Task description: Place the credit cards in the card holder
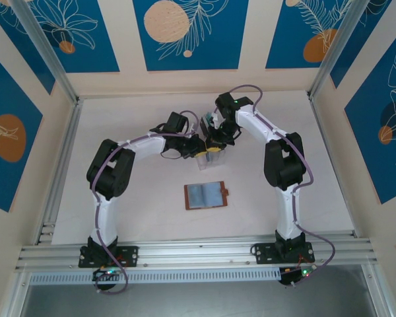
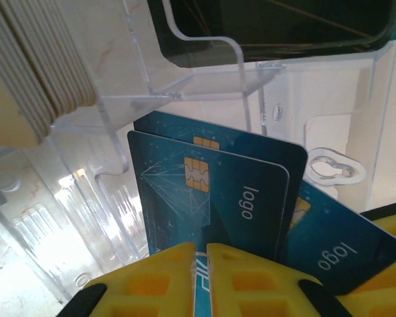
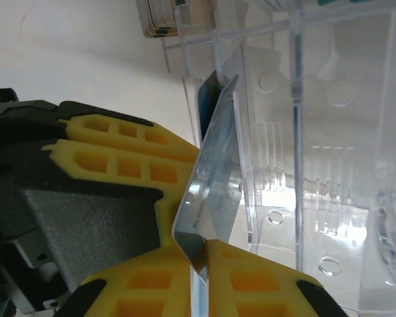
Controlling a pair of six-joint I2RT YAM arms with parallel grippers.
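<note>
The card holder (image 1: pixel 206 195) lies open and flat on the table, brown outside with pale blue pockets facing up. Both grippers meet at a clear plastic rack (image 1: pixel 208 160) behind it. My left gripper (image 2: pixel 200 254) is shut on the bottom edge of a blue credit card (image 2: pixel 165 198) standing in the rack. Two more blue cards (image 2: pixel 343 244) stand behind and to the right of it. My right gripper (image 3: pixel 199 254) has its jaws close around the corner of a glossy tilted card (image 3: pixel 214 172). The left gripper's yellow fingers (image 3: pixel 119 148) press against that card from the left.
The rack (image 3: pixel 330 165) has clear slotted walls. It also holds a stack of cream cards (image 2: pixel 39 66) and a black smartphone (image 2: pixel 277 26). Both arms (image 1: pixel 112 165) arch inward over the white table. Patterned walls (image 1: pixel 13 132) and aluminium rails (image 1: pixel 191 254) enclose the workspace.
</note>
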